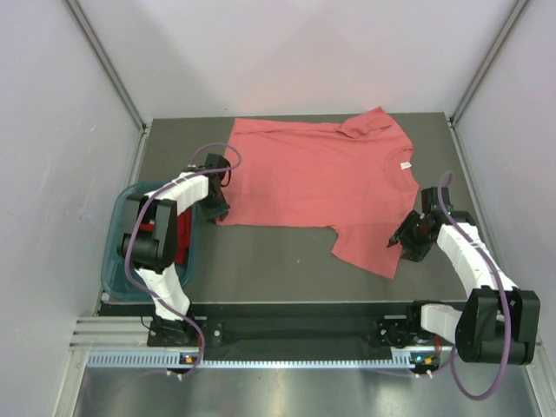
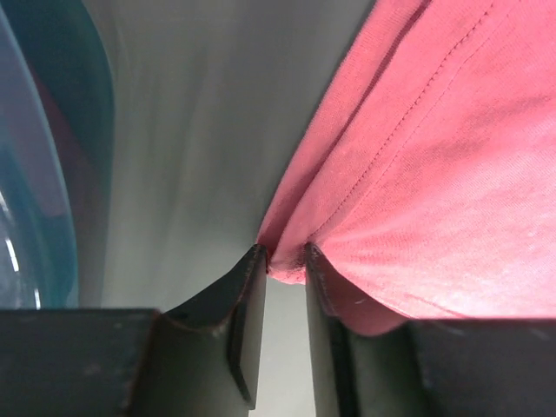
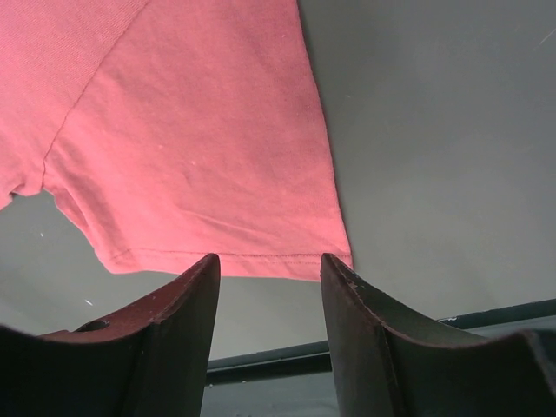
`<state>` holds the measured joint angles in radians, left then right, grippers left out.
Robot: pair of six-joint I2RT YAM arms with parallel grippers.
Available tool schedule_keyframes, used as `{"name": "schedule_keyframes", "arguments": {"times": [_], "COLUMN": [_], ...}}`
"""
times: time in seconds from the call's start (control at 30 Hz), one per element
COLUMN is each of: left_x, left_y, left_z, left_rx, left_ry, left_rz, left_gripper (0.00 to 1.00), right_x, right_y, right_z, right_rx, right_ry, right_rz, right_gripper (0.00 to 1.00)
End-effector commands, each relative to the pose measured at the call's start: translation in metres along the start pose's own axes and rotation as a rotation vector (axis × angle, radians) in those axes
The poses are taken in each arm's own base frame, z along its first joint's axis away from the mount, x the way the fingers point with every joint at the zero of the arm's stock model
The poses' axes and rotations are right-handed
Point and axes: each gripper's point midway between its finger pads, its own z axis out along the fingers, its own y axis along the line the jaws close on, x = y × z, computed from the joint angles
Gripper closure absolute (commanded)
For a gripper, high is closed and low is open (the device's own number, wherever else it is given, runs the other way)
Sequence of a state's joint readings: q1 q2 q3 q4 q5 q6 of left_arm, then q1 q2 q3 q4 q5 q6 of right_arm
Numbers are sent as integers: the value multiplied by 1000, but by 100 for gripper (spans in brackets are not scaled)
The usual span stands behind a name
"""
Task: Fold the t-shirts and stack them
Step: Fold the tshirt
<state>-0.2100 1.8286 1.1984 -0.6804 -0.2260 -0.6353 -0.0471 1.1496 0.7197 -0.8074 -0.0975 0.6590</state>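
where the salmon-pink t-shirt lies: spread flat on the table, upper middle of the top view.
left gripper: fingers nearly together, pinching the shirt's lower-left hem corner, centre-left of the top view.
right gripper: fingers spread, nothing between them; the sleeve hem lies just beyond their tips, at the shirt's lower right.
deep red t-shirt: bunched inside the teal basket, left edge of the top view.

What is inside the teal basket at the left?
Some deep red cloth shows inside the teal basket, probably a t-shirt. The left arm hangs over most of the interior, so whatever else lies in there is hidden.
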Motion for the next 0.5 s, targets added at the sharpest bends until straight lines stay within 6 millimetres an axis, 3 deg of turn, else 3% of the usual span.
{"name": "schedule_keyframes", "arguments": {"times": [0.0,0.17,0.47], "left_x": [-14,-14,-11], "left_y": [0,1,6], "left_z": [-3,-5,-9], "left_rx": [-4,0,3], "left_ry": [-46,-48,-57], "left_rz": [-11,2,27], "left_gripper": [72,82,89], "right_x": [-8,-3,20], "right_y": [-1,-10,-26], "right_z": [2,13,22], "right_rx": [12,26,72], "right_ry": [-26,7,74], "right_rz": [34,99,113], "right_gripper": [50,52,59]}}
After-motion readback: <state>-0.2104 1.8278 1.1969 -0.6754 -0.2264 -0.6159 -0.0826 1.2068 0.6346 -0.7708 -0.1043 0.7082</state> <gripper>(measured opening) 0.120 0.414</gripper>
